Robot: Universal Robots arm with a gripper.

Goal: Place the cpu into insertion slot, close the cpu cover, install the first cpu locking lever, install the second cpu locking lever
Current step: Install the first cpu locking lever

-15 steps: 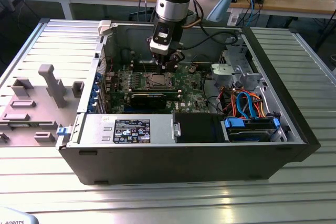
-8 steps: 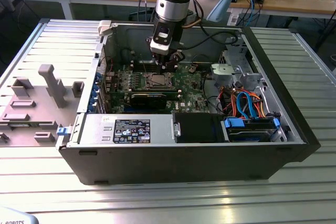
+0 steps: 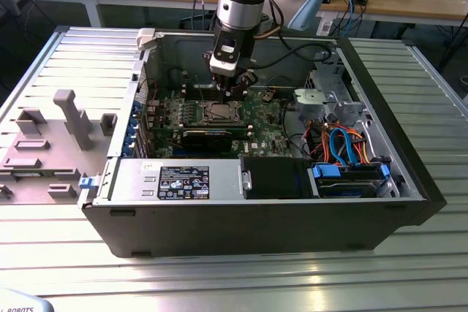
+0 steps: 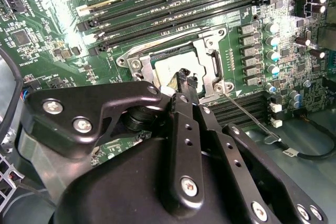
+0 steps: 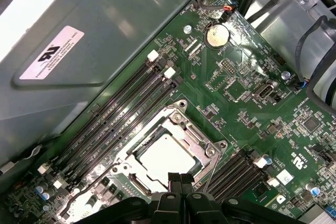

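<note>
First wrist view: silvery cpu [image 5: 165,156] framed by cpu cover [image 5: 198,140], gripper [image 5: 181,179] closed, empty

A lab or workshop is indicated: an opened computer case [image 3: 256,221] is set on a ribbed metal worktop [image 3: 219,283], with cable-strewn wooden benches [image 3: 413,6] seen behind.

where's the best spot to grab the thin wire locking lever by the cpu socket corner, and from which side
Take the locking lever at its free end, where the wire bends into a tab, away from the cpu cover. The straight shaft is thin and likely slips; the bend gives a catch. Come from above, closing across the wire, since the motherboard lies beneath.
</note>
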